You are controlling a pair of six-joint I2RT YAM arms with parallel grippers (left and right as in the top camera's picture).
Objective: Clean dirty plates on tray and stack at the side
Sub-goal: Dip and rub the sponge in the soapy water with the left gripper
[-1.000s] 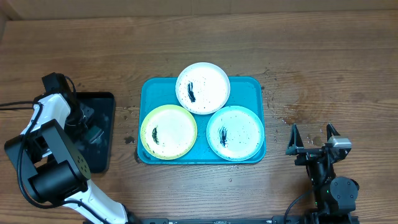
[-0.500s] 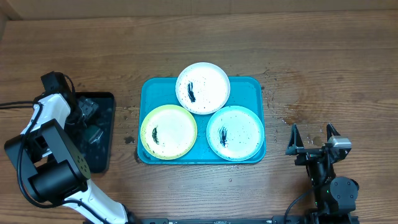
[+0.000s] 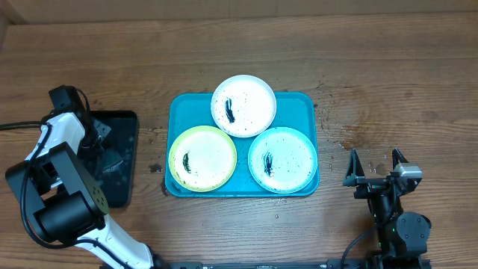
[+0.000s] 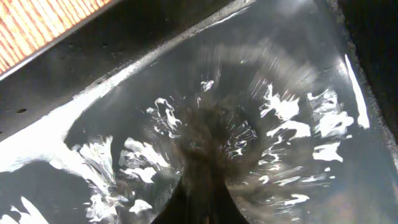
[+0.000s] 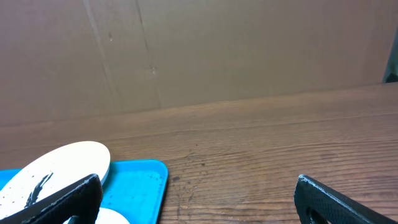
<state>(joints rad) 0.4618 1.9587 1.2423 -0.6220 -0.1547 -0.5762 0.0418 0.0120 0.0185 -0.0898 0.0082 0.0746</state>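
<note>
Three smeared plates lie on the turquoise tray [image 3: 299, 104]: the white plate [image 3: 243, 105] at the back, the yellow-green-rimmed plate [image 3: 202, 158] front left, the light-teal-rimmed plate [image 3: 282, 159] front right. My left gripper [image 3: 109, 155] is down in the black tray [image 3: 123, 119], far left of the plates. In the left wrist view its fingers [image 4: 202, 199] meet on a dark, blurred, wet wad in rippling water. My right gripper [image 3: 376, 161] is open and empty right of the turquoise tray; its wrist view shows the gripper [image 5: 199, 193], the white plate [image 5: 62, 165] and the tray's corner [image 5: 140, 186].
The black tray holds shallow water [image 4: 280, 93] and stands on the wooden table [image 3: 388, 67] at the left. Dark specks lie on the wood near the turquoise tray's right side [image 3: 340, 142]. A brown cardboard wall [image 5: 217, 50] backs the table.
My left gripper has shifted slightly inside the black tray, and the wad at its tips moved a little with it. The plates and the right arm have not moved.
</note>
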